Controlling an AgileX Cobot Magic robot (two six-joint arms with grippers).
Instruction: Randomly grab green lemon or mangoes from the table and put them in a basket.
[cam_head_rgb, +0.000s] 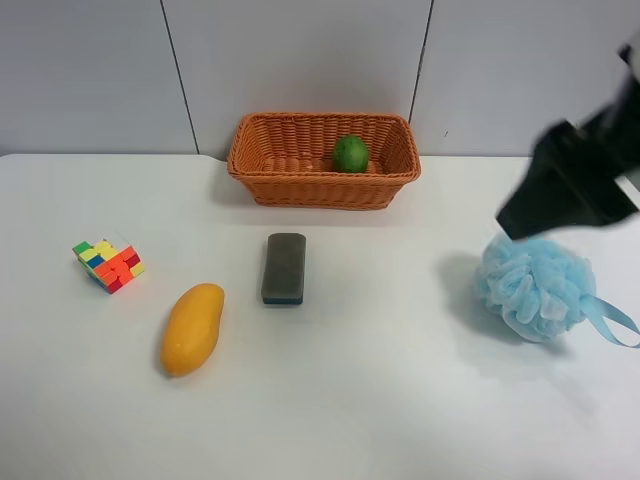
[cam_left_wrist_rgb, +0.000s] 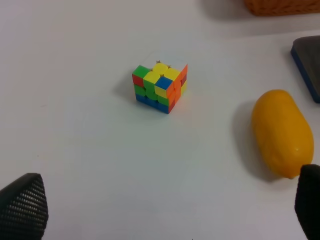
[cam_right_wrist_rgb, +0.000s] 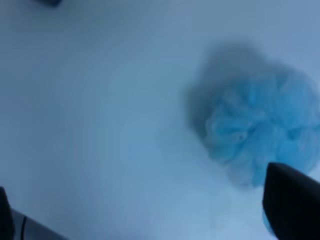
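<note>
The green lemon (cam_head_rgb: 350, 153) lies inside the orange-brown wicker basket (cam_head_rgb: 290, 185) at the back of the white table (cam_head_rgb: 380, 400). The yellow-orange mango (cam_head_rgb: 192, 328) lies on the table at the exterior high view's left; it also shows in the left wrist view (cam_left_wrist_rgb: 282, 132). My left gripper (cam_left_wrist_rgb: 167, 207) is open and empty, hovering over the table near the mango, with one fingertip (cam_left_wrist_rgb: 24, 202) at each side of the view. My right gripper (cam_right_wrist_rgb: 150, 212) is open and empty above the table. The right arm (cam_head_rgb: 575, 180) shows dark and blurred at the exterior high view's right.
A blue mesh bath sponge (cam_head_rgb: 537, 287) with a ribbon lies under the right arm, seen also in the right wrist view (cam_right_wrist_rgb: 260, 130). A grey block (cam_head_rgb: 284, 267) lies in front of the basket. A coloured puzzle cube (cam_head_rgb: 108, 264) sits left of the mango (cam_left_wrist_rgb: 160, 87).
</note>
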